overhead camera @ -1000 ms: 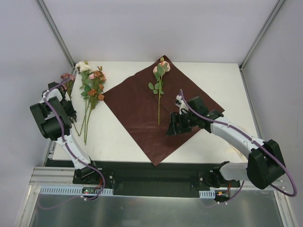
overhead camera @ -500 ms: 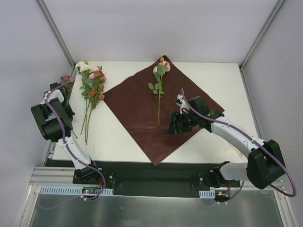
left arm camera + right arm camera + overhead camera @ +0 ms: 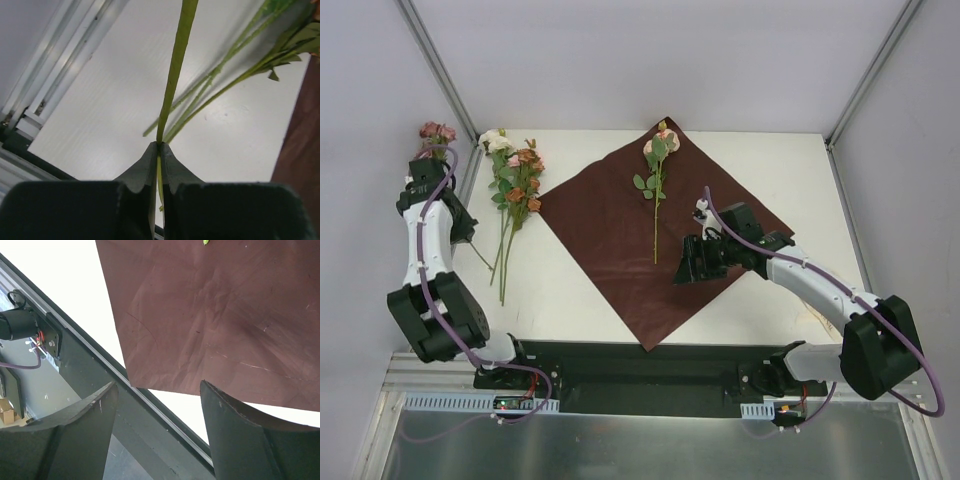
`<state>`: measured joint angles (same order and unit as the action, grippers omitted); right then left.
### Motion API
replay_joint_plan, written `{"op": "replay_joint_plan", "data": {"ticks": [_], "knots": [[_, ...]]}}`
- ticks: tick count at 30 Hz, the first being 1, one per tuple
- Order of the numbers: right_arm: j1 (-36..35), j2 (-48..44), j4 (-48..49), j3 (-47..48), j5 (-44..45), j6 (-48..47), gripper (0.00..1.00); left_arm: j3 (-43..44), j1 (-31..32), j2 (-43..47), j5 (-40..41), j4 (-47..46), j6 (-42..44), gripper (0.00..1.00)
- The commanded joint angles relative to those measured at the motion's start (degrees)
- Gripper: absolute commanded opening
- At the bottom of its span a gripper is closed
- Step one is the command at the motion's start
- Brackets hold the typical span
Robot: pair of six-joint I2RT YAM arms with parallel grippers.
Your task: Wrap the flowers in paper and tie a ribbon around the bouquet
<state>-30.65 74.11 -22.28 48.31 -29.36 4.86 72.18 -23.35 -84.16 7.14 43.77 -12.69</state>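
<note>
The left fingers [image 3: 152,162], clamped on a flower stem [image 3: 175,70], have raised it well left of the paper [image 3: 610,230]; the right fingers [image 3: 100,405] hang apart over the paper. Carry it across slowly, without swinging.

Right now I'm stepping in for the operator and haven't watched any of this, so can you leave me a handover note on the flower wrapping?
Left end effector: shut on one pink flower's stem, held up at the table's left edge.
Right end effector: open, empty, over the near-right part of the paper.
One flower lies on the paper; the remaining bunch lies on the table left of it.
Ribbon: at the table's right side, mostly hidden under the right arm.
Done: one flower placed. Left: move the rest over, wrap, tie.
</note>
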Motion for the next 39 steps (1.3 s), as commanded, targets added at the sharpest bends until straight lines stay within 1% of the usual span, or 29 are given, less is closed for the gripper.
{"op": "replay_joint_plan", "data": {"ticks": [1,2,3,4,6,7,8,10,11,13,14,15,18,21,22,23,25,26,27,29,35,39], "knots": [[0.16,-0.01,-1.09,2.92,-0.35,-0.47,0.70,-1.43,-0.03,8.12,-11.77,0.46,-6.72,0.00],[0.07,-0.10,-1.97,3.01,0.35,-0.73,0.70,-1.78,0.50,10.92,-16.06,-0.86,-6.91,0.00],[0.16,-0.36,-2.58,3.54,0.80,-0.99,0.70,-1.35,1.63,11.90,-17.06,-2.01,-6.91,0.00],[0.42,-0.63,-3.11,3.63,2.11,-1.52,0.70,-0.65,5.91,12.52,-17.15,-2.80,-5.95,0.00],[1.73,-1.76,-4.52,3.72,2.64,-1.61,0.70,2.94,11.37,12.18,-16.72,-2.90,-4.20,0.00],[2.35,-2.21,-4.78,3.63,3.08,-1.44,0.70,3.92,14.19,12.00,-16.98,-2.99,-4.54,0.00],[3.22,-2.82,-5.83,3.63,3.43,-1.17,0.70,4.63,18.39,11.39,-17.85,-4.03,-4.89,0.00],[6.30,-4.49,-6.98,3.37,4.49,-0.91,0.70,6.12,23.16,10.25,-17.52,-4.92,-5.76,0.00],[7.35,-5.28,-8.20,3.28,5.71,-0.47,0.70,6.82,27.62,8.24,-17.16,-5.53,-6.29,0.00],[10.78,-7.91,-9.26,2.84,7.82,-0.38,0.71,7.97,30.90,5.77,-18.99,-7.11,-8.65,0.00],[11.92,-8.79,-10.14,2.66,8.18,-0.55,0.71,8.23,33.00,3.06,-19.52,-8.08,-9.45,0.00],[13.93,-9.85,-10.32,2.57,8.27,-0.99,0.71,8.85,36.76,1.56,-19.70,-10.09,-10.16,0.00],[16.49,-12.75,-12.25,2.84,9.59,-1.87,0.72,12.26,43.80,-5.73,-16.47,-11.16,-12.09,0.00],[17.12,-14.60,-12.96,2.93,10.12,-1.96,0.72,16.56,46.11,-13.99,-15.05,-11.25,-17.36,0.00],[17.12,-14.87,-12.96,2.93,9.94,-1.96,0.72,17.89,48.03,-16.10,-14.70,-12.29,-18.33,0.00],[17.12,-15.22,-13.14,2.84,10.03,-1.88,0.72,19.30,49.53,-20.21,-12.95,-12.74,-18.08,0.00],[17.21,-15.31,-13.40,2.92,10.03,-1.87,0.72,24.65,52.43,-24.63,-11.97,-12.83,-17.29,0.00],[17.29,-15.48,-13.84,2.93,10.20,-1.96,0.72,26.50,52.97,-28.82,-10.93,-12.66,-17.20,0.00],[17.21,-15.57,-14.10,3.01,10.20,-2.14,0.72,29.22,53.32,-30.43,-10.57,-12.66,-17.46,0.00],[17.21,-15.92,-14.72,3.19,10.64,-2.40,0.72,30.64,53.67,-34.03,-9.08,-12.66,-19.21,0.00],[17.21,-16.45,-14.89,2.66,10.91,-2.93,0.72,34.25,54.90,-40.02,-7.75,-12.65,-21.24,0.00],[17.21,-15.22,-14.46,2.84,9.94,-2.93,0.73,32.94,55.61,-41.00,-7.84,-12.66,-22.03,0.00]]}}
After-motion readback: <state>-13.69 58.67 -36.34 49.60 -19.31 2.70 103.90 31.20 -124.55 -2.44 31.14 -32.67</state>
